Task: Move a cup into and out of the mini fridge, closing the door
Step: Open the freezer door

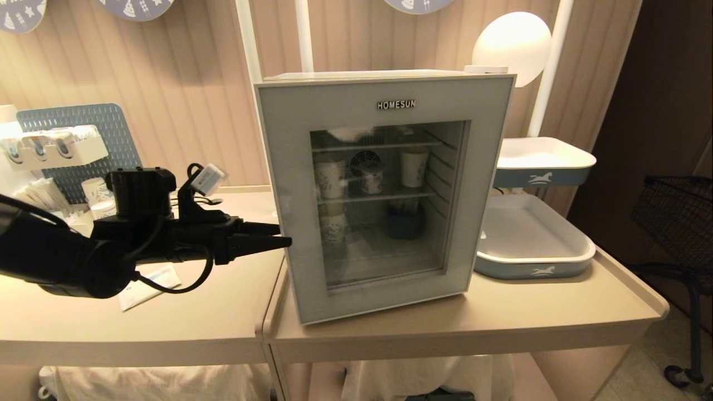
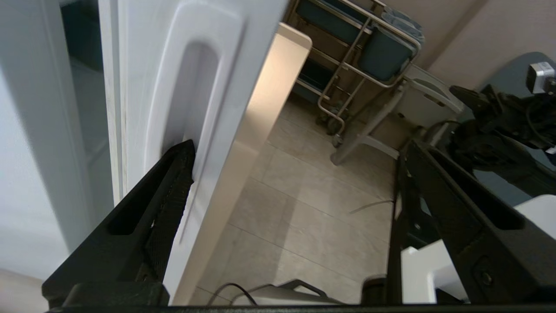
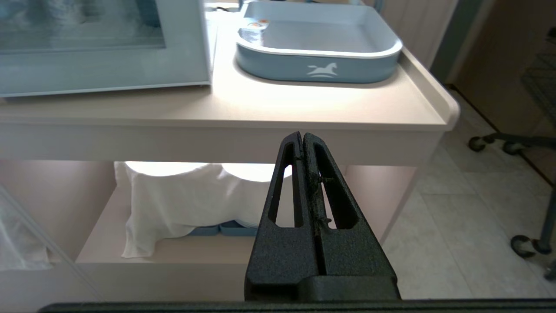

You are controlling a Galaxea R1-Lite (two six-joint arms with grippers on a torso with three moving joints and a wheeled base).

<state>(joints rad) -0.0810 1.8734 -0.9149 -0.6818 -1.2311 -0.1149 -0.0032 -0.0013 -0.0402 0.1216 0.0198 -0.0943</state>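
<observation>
**A:** Jaws? The left gripper point(image 1: 281, 234) stands wide apart, one fingertip point(image 2: 184, 152) tucked into the recessed handle point(image 2: 191, 100) on the door's point(image 1: 384, 195) left edge. The right gripper point(image 3: 302, 141) is pressed together, parked low before the table point(image 3: 304, 108).

**B:** So the step is opening?

**A:** I'd judge so; the door looks slightly open. Next: hook and pull outward.

**B:** And the cup?

**A:** In the blue tray point(image 3: 319, 71), beside the mini fridge point(image 1: 384, 75): small tub point(image 3: 252, 34).

A pale beige counter point(image 1: 557, 312) stands before a wall of ribbed beige panelling point(image 1: 195, 83), with a glowing round lamp point(image 1: 512, 42) at the right. Below lies a tiled floor point(image 3: 469, 226); at the right edge stands what may be a dark wire basket point(image 1: 677, 209) on wheels.
</observation>
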